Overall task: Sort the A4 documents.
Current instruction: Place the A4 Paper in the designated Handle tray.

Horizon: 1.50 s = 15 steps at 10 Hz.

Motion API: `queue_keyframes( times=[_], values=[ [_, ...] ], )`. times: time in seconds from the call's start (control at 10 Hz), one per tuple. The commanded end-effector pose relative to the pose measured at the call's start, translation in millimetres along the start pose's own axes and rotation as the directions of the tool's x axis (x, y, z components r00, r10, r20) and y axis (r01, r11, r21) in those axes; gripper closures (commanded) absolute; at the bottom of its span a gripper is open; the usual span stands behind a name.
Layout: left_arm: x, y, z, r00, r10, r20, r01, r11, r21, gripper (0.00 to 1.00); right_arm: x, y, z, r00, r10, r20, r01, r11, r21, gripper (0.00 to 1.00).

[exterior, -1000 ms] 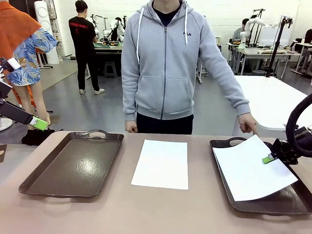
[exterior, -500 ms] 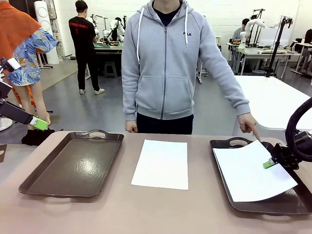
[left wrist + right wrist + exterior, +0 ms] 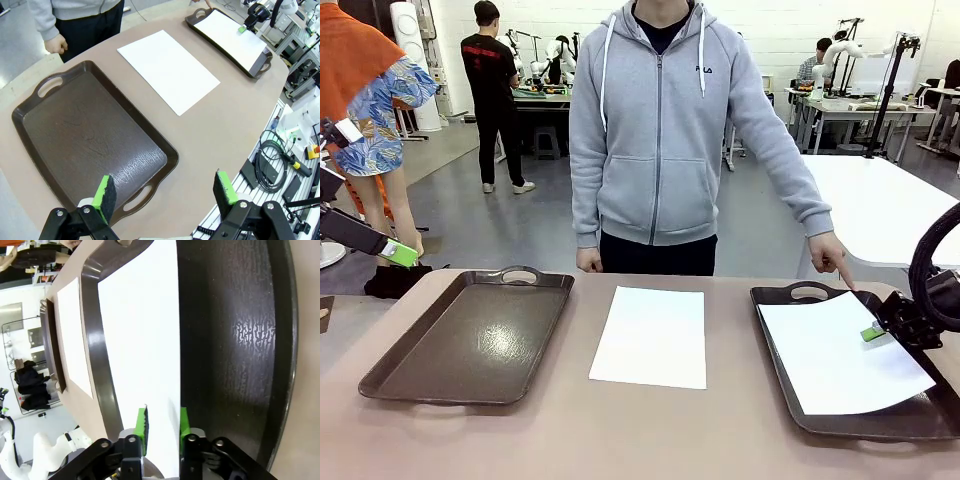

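We read both trays as dark brown plastic. The left tray (image 3: 470,340) has a glossy, finely pebbled floor w/ bright sheen; the right tray (image 3: 240,330) shows the same leather-like grain. The centre sheet (image 3: 650,335) & the sheet in the right tray (image 3: 840,355) look like thin matt white paper, smooth. Table (image 3: 650,430) top: smooth, matt, beige-brown. Left gripper (image 3: 164,181) pads (image 3: 106,189): matt green, rubbery. Person's hoodie (image 3: 660,130): soft grey cloth.
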<state>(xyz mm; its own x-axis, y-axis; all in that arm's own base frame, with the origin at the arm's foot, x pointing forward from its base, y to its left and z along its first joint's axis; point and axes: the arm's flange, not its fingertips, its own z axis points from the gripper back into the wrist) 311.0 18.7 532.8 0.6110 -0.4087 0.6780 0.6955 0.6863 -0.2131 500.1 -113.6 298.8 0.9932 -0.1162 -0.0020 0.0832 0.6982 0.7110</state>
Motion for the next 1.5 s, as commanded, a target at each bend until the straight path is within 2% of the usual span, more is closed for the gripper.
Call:
queue_keyframes(
  times=[0.0,0.1,0.4,0.6,0.9,1.1,1.2,1.4],
  values=[
    [-1,2,0,1.0,-0.009,0.01,0.009,1.0,-0.015,0.0,-8,1,1,1.0,-0.023,0.003,0.023,0.999,-0.036,0.5],
    [-1,2,0,1.0,-0.009,0.01,0.009,1.0,-0.015,0.0,-9,0,1,1.0,-0.03,0.004,0.03,0.999,-0.044,0.43],
    [-1,2,0,1.0,-0.009,0.01,0.009,1.0,-0.015,0.0,-15,0,16,0.998,-0.047,0.037,0.05,0.995,-0.091,0.12],
    [-1,2,0,1.0,-0.009,0.01,0.009,1.0,-0.015,0.0,-20,2,26,0.996,-0.052,0.07,0.06,0.991,-0.118,0.0],
    [-1,2,0,1.0,-0.009,0.01,0.009,1.0,-0.015,0.0,-25,14,36,0.994,-0.017,0.112,0.032,0.992,-0.126,0.0],
    [-1,2,0,1.0,-0.009,0.01,0.009,1.0,-0.015,0.0,-21,20,32,0.99,-0.036,0.134,0.053,0.991,-0.123,0.0],
    [-1,2,0,1.0,-0.009,0.01,0.009,1.0,-0.015,0.0,-18,14,42,0.994,-0.007,0.108,0.018,0.995,-0.101,0.0],
    [-1,2,0,1.0,-0.009,0.01,0.009,1.0,-0.015,0.0,-18,14,42,0.994,-0.007,0.108,0.018,0.995,-0.101,0.0]
  ],
)
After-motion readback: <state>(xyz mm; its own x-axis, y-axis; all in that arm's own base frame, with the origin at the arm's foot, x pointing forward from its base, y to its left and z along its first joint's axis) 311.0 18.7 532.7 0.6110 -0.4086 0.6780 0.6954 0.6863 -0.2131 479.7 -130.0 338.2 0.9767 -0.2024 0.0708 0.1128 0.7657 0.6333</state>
